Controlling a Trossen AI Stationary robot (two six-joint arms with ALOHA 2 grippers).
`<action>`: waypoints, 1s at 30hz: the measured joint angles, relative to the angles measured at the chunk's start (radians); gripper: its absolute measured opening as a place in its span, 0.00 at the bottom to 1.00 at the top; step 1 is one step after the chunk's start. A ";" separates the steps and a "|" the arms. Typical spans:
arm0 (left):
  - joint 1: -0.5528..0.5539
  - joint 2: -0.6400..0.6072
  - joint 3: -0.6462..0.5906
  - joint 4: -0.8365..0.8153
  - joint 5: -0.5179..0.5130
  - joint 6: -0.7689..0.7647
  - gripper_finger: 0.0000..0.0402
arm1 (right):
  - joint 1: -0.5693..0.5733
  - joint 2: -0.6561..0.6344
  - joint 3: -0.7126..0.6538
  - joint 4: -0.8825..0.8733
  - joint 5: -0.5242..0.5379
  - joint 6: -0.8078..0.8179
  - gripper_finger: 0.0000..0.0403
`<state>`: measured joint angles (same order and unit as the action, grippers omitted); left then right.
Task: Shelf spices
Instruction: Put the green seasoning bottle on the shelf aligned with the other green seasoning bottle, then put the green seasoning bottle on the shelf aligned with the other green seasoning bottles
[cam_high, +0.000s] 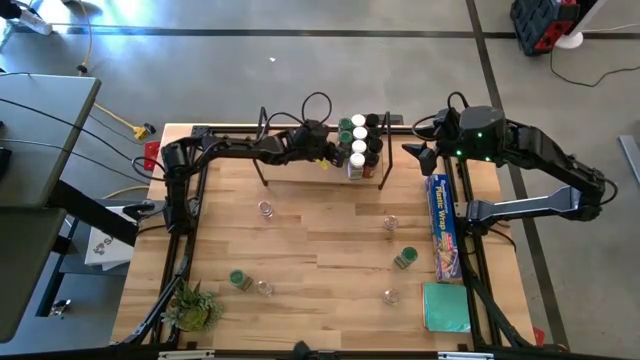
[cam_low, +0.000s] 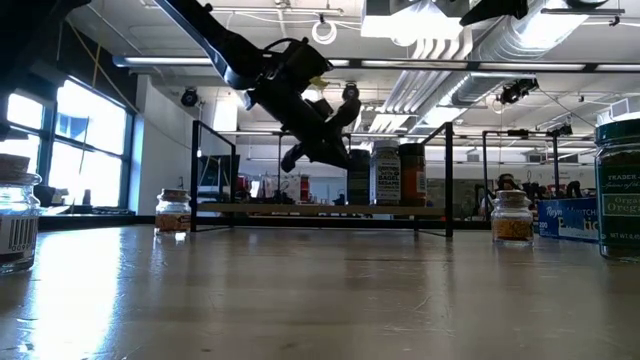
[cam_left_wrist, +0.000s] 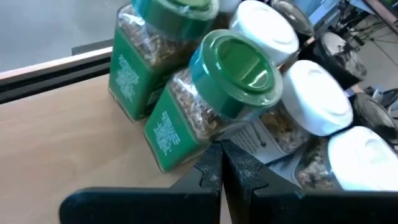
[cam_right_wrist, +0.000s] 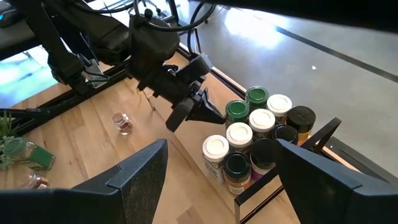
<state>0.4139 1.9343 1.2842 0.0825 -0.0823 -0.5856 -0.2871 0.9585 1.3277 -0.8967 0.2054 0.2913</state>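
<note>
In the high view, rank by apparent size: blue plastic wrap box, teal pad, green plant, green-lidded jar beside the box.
1. Blue plastic wrap box, longest.
2. Teal pad and green plant: look alike, not ranked.
3. Green-lidded jar, smallest.

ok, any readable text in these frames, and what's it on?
"Plastic Wrap": blue box, right side of the table.
"TRADER": green-lidded jar at the right edge of the low view; lines below it too blurred.
Labels of the shelf jars: too blurred to read.

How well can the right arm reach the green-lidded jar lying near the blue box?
Probably yes. The right gripper is open, and the green-lidded jar lies alone on bare table beside the blue box, on that arm's side.
</note>
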 joint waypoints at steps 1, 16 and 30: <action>0.002 0.000 0.000 0.000 -0.001 -0.001 0.00 | 0.000 0.000 0.000 0.000 0.000 0.002 0.71; -0.061 -0.205 0.000 -0.281 0.064 0.098 0.00 | 0.000 0.003 0.000 0.000 -0.001 -0.001 0.71; -0.596 -0.668 0.001 -1.130 0.094 -0.607 0.06 | -0.035 0.110 0.000 0.041 -0.140 -0.278 0.71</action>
<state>-0.1823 1.2665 1.2854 -1.0478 0.0113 -1.1923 -0.3220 1.0689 1.3273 -0.8560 0.0652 0.0138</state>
